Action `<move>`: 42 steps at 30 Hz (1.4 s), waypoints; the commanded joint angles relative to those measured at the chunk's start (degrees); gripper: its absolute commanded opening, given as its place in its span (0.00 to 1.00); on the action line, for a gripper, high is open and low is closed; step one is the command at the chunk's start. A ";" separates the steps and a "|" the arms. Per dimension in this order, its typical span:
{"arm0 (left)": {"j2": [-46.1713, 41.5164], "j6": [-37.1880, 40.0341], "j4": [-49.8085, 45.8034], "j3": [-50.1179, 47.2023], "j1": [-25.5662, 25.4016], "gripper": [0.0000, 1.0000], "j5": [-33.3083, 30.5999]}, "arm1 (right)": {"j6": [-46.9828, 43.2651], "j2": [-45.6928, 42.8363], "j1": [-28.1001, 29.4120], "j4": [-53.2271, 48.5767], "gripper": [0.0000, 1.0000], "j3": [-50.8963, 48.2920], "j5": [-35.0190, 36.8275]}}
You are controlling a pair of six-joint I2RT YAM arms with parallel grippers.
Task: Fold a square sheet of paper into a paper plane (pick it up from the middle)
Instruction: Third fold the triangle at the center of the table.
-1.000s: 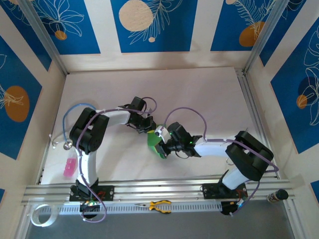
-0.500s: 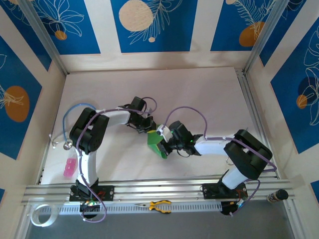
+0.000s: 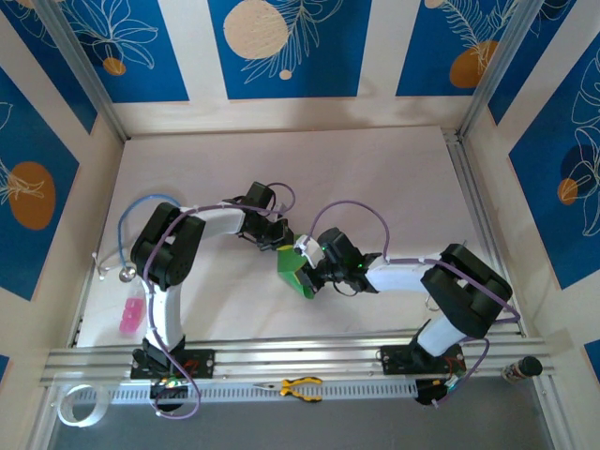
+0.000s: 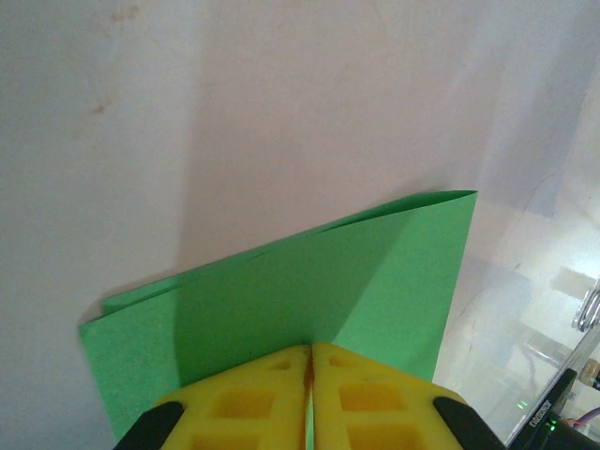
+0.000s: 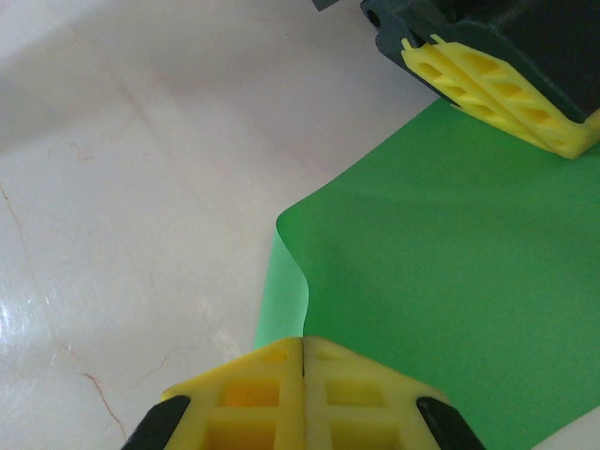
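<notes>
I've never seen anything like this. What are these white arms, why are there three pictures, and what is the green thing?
These are two robot arms bolted to a white table. The wide picture looks down from above. The two close-ups come from a small camera on each arm's wrist, so the yellow blocks are that arm's own fingers. The left gripper and the right gripper are each pinched shut on a folded sheet of green paper. A pink object lies near the table's left edge, and yellow-handled pliers lie by the front rail.
</notes>
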 commanded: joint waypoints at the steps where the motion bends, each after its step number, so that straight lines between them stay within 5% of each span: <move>1: 1.03 1.23 -3.60 -0.06 -0.55 0.11 -3.18 | -0.54 0.79 -0.50 0.55 0.00 0.36 0.12; 42: 2.25 1.76 -4.23 0.69 -0.47 0.10 -3.23 | -1.95 3.90 -3.04 0.64 0.00 1.88 2.51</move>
